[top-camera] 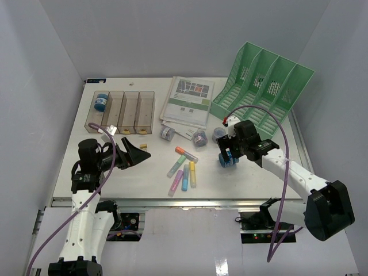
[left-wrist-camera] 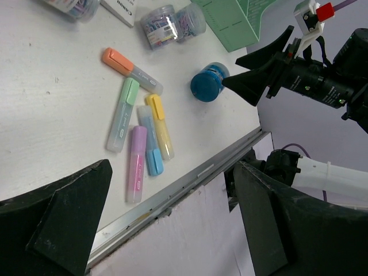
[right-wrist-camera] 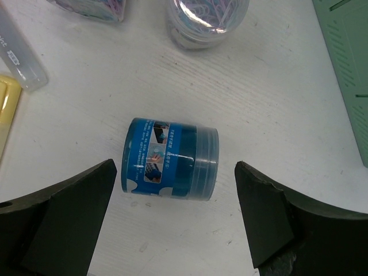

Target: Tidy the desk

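The desk (top-camera: 253,184) is a white tabletop with a metal rail (left-wrist-camera: 190,181) along its front edge. A blue jar (right-wrist-camera: 171,166) lies on its side right of centre, also the blue jar (top-camera: 228,159) in the top view. My right gripper (right-wrist-camera: 176,172) hangs just above it, open, one finger to each side, touching nothing. My left gripper (top-camera: 138,152) is open and empty over the left half of the desk, pointing right. Several pastel highlighters (top-camera: 184,169) lie loose between the two grippers.
A clear smoky tray (top-camera: 129,109) at the back left holds another blue jar (top-camera: 101,103) in its leftmost compartment. Booklets (top-camera: 187,103) lie at the back centre, a green file rack (top-camera: 261,86) at the back right. Three paper-clip jars (top-camera: 199,138) stand mid-desk.
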`<move>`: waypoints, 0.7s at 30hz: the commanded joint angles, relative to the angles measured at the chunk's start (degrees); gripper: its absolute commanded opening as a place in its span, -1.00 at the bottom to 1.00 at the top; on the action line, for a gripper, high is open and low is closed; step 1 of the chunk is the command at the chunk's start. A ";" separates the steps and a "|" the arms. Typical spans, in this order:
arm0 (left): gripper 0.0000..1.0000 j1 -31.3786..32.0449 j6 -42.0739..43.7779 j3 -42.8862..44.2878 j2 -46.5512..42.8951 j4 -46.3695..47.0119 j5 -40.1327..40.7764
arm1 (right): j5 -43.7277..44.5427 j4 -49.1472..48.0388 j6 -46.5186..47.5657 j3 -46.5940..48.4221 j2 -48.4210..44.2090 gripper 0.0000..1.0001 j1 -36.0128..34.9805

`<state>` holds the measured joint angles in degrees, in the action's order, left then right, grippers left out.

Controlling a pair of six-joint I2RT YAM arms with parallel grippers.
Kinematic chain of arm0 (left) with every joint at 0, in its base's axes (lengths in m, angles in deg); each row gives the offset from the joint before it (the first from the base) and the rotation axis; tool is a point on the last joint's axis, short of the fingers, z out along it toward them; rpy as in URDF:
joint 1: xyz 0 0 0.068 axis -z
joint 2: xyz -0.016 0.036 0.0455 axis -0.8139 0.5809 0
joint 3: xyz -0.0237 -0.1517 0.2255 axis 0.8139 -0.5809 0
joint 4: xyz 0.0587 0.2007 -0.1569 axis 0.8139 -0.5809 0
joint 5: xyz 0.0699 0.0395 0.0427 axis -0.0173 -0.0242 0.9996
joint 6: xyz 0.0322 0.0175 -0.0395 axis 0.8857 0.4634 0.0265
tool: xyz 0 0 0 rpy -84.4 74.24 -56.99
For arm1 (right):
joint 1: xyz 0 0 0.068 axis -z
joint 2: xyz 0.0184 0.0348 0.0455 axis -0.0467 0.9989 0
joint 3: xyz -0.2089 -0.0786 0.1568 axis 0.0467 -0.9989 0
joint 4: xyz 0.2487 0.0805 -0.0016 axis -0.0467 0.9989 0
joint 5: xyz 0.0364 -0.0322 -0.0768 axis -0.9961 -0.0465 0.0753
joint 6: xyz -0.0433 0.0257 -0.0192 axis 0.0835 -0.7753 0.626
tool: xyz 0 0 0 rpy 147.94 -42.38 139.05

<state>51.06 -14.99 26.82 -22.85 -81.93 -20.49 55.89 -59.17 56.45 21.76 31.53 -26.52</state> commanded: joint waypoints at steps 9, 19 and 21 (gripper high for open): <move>0.96 -0.08 -5.29 -3.07 -2.31 1.34 -2.22 | -0.13 -3.70 -0.86 -2.75 3.86 0.81 -0.43; 0.96 0.05 -9.23 -5.22 -2.61 4.94 -3.89 | -2.88 -2.15 -1.04 -1.60 5.47 0.80 -0.39; 0.96 0.14 -10.92 -6.28 -2.61 6.65 -4.29 | -2.41 -2.65 -1.04 -2.05 5.93 0.81 -0.43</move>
<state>51.08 -22.92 21.98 -24.95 -79.05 -22.68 54.26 -61.73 55.75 19.13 37.15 -26.65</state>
